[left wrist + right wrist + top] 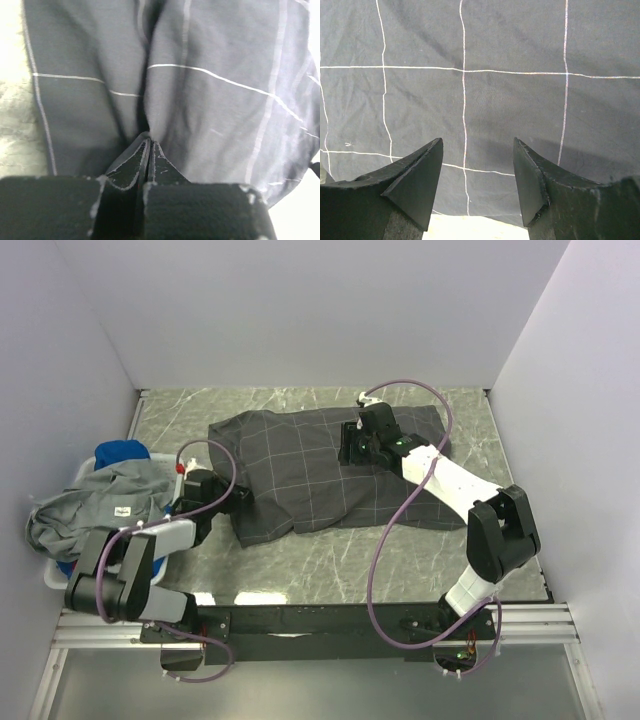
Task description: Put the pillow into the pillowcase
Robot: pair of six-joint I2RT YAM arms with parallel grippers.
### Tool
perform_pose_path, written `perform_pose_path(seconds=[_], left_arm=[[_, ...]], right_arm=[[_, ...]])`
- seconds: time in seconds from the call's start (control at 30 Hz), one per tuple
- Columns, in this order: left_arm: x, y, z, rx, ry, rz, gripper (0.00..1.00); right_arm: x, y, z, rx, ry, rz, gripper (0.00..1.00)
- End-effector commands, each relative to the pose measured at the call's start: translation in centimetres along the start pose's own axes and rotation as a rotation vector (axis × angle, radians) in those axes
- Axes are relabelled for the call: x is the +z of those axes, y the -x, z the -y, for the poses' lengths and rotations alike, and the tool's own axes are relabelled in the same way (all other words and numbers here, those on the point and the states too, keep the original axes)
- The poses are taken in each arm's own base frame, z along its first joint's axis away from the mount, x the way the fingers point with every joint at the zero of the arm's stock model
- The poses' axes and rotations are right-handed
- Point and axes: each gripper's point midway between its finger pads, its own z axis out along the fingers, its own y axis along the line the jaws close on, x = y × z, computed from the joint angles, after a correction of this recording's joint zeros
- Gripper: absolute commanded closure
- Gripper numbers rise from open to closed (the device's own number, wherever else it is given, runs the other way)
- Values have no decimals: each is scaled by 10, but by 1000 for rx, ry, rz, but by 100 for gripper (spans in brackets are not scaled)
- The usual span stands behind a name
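The dark charcoal-grey fabric pillowcase with a thin light grid (300,475) lies spread and rumpled across the middle of the grey marble-patterned table (330,560). The left gripper (228,498) sits at the case's 8 o'clock edge, its fingers (131,167) pressed together on what looks like a pinched fold, with a crease running away from the tips. The right gripper (352,445) hovers over the cloth toward 1 o'clock, jaws apart and holding nothing.

The pillow shows in no view as such; whether it is under the fabric cannot be told. The step in hand seems to be finding and lifting the case's opening. Next, the right gripper likely needs to catch the other layer so the mouth parts — pinching both layers together would seal it.

At 9 o'clock a white plastic basket (55,575) holds a plain lighter-grey garment (100,505) and a bright blue cloth (120,453).
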Motion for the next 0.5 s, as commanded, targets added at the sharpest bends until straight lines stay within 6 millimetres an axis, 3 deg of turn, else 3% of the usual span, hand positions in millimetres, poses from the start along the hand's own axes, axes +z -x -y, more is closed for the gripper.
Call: perform_pose_path(seconds=[0.0,0.07,0.23,0.47], left_arm=[[-16,16,29,19,-76,34,99],[-25,24,33,5,-65,72,99],[-46,41,19,-37,37,165,99],[-53,40,12,-74,43,181,99]], right_arm=[[-4,11,-8,-8,26,44,35],[-4,11,-9,-13,27,44,35],[-7,16,-11,-3,33,58,35],[-12,19,-12,-8,37,65,35]])
